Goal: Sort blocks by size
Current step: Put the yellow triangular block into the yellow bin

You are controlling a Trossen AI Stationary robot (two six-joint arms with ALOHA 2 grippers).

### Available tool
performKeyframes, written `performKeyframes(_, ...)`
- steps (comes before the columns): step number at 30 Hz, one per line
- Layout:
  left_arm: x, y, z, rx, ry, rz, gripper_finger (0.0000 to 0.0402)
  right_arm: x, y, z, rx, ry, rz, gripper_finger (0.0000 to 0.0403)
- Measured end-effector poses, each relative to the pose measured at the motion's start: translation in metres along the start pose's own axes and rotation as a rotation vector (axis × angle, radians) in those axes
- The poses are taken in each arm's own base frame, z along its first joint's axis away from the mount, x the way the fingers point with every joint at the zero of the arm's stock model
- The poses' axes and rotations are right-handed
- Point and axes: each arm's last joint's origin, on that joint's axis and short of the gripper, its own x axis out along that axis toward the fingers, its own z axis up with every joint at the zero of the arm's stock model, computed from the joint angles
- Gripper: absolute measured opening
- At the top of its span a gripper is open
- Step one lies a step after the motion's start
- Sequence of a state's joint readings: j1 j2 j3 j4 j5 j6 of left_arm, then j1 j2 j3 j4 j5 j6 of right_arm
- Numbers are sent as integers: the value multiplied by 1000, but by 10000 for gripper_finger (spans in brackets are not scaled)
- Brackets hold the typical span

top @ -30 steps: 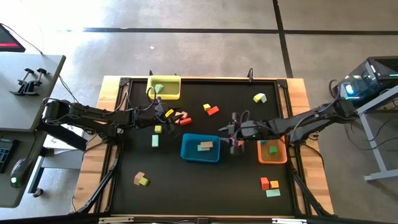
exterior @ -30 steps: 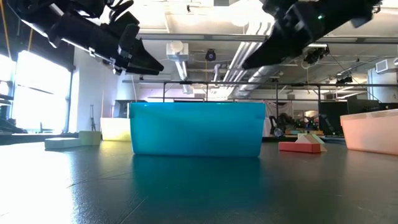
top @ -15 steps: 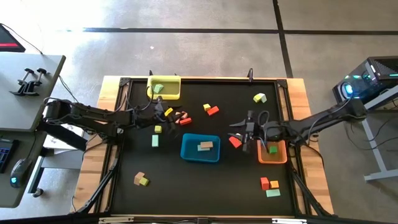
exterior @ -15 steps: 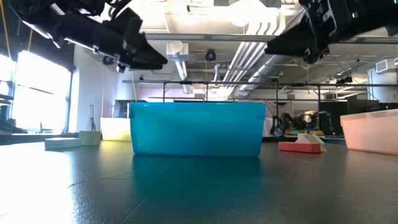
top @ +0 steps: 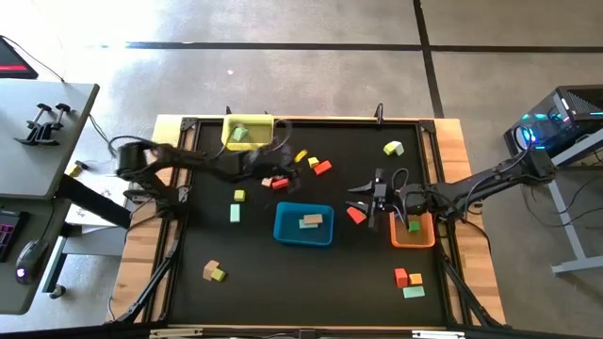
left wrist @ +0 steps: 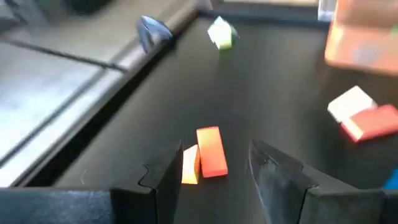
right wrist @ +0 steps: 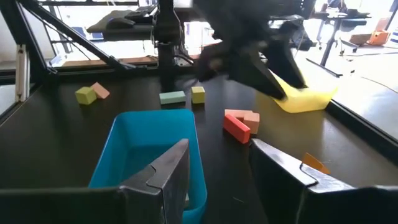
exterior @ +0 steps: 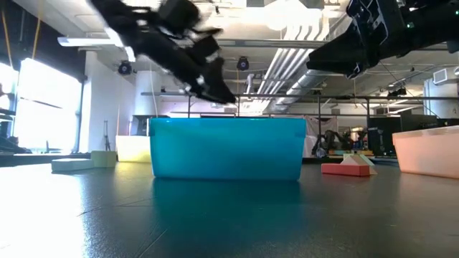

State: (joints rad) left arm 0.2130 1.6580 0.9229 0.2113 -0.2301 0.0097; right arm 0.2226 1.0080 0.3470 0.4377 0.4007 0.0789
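Black matting covers the table (top: 311, 282), and the blue tray (top: 303, 224) near its middle serves as the landmark for everything else. A tan bar (top: 311, 220) lies inside this tray.

On the near side of the tray and to its left, a tan block (top: 210, 268) and a lime block (top: 219, 275) sit touching. On the near side and to its right lie a red cube (top: 400, 277), an orange cube (top: 415, 279) and a pale green bar (top: 414, 292), close together.

Just right of the tray is a red block (top: 355, 215) on the mat. The right gripper (top: 378, 200) hovers beside it, between the blue tray and the orange tray (top: 413, 230), its fingers spread apart and holding nothing. The orange tray holds a small green block (top: 413, 226).

Left of the blue tray lie a pale green bar (top: 235, 214) and a small yellow cube (top: 239, 196).

Beyond the tray, the left gripper (top: 273, 158) reaches out above the mat, blurred in the overhead view. The wrist camera shows its fingers (left wrist: 165, 171) spread, empty, above an orange bar (left wrist: 211, 151) with a yellow block (left wrist: 190, 164) touching its side. A red bar (top: 279, 183) lies near it.

Farther back and to the left, the yellow tray (top: 249, 134) holds a pale green block (top: 239, 135). Farther back and to the right lies a lime block (top: 393, 148) with a pale face.
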Motion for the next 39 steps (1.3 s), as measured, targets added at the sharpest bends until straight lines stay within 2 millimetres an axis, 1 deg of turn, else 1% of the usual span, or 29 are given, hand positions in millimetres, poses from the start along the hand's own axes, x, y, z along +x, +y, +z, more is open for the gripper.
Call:
performKeyframes(2,17,6,2,15,66,-66,173,0,0,0,-1,2,0,162)
performKeyframes(4,34,11,3,8,95,-120,178,0,0,-1,-4,9,0,162)
performKeyframes(7,56,18,1,-4,135,-122,188,0,0,-1,-5,11,8,162)
performKeyframes(11,78,27,-5,23,172,-102,200,0,1,-2,-7,18,29,162)
performKeyframes(14,88,30,-11,24,217,-95,202,0,1,-3,-4,31,38,162)
performKeyframes(19,96,30,-19,55,272,-101,194,0,1,-3,-2,38,39,162)
performKeyframes(23,98,29,-24,73,295,-106,174,0,1,-3,14,38,39,162)
performKeyframes(28,99,29,-27,81,308,-107,129,0,1,-3,16,38,39,162)
performKeyframes(36,98,31,-27,88,321,-102,40,0,1,-3,23,39,39,162)
performKeyframes(39,97,27,-27,97,333,-91,17,0,1,-3,23,39,38,162)
